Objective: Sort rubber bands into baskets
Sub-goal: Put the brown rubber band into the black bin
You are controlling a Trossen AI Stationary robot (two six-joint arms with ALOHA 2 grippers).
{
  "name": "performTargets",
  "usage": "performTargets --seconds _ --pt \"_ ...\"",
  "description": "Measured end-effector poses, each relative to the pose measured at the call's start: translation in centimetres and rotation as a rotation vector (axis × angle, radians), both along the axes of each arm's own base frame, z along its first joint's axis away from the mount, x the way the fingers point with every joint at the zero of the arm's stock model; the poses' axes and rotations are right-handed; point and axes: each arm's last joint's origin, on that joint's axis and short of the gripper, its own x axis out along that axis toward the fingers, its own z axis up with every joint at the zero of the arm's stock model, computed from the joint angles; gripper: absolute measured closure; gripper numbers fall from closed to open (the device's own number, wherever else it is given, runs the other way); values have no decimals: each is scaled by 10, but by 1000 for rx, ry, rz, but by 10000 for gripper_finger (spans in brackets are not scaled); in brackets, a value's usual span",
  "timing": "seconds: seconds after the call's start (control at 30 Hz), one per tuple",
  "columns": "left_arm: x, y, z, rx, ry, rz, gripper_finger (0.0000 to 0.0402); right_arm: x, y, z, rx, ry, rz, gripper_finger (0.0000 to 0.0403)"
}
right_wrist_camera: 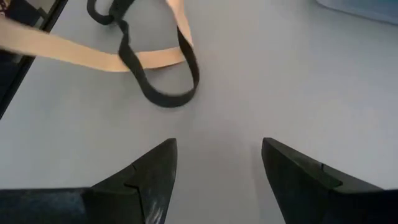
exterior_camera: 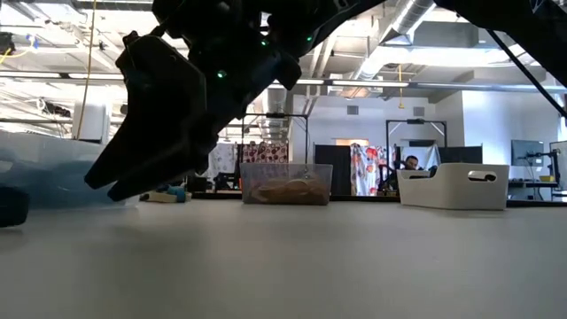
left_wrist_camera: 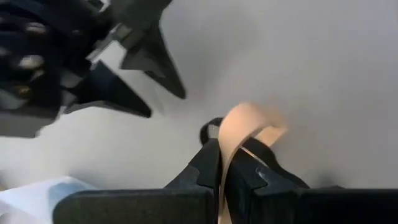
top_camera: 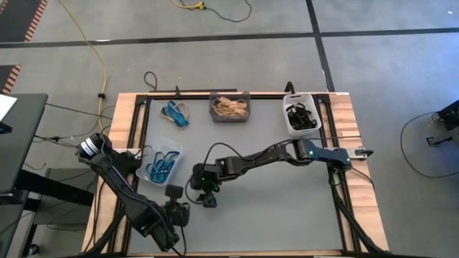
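The left hand (left_wrist_camera: pixel 222 180) is pressed together, pinching a tan rubber band (left_wrist_camera: pixel 239 130) well above the worktop (top_camera: pixel 287 208); a black band (right_wrist_camera: pixel 158 81) tangles with it. The right hand (right_wrist_camera: pixel 217 180) hovers spread beside them. From above, both bands are hidden.

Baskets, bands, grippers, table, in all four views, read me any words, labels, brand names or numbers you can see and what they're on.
No readable text in any view.
The white basket, the dark basket and the clear basket show no labels.
The left gripper and right gripper show no markings.
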Motion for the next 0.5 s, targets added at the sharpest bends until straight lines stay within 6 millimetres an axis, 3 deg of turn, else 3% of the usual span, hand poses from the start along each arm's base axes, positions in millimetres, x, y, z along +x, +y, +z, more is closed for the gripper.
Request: performTargets --seconds 0.3,0.5 --pt "-3 6 15 86 10 31 401 0 0 0 -2 -2 1 138" --pt "-12 10 40 158 23 92 401 0 0 2 -2 -5 1 138"
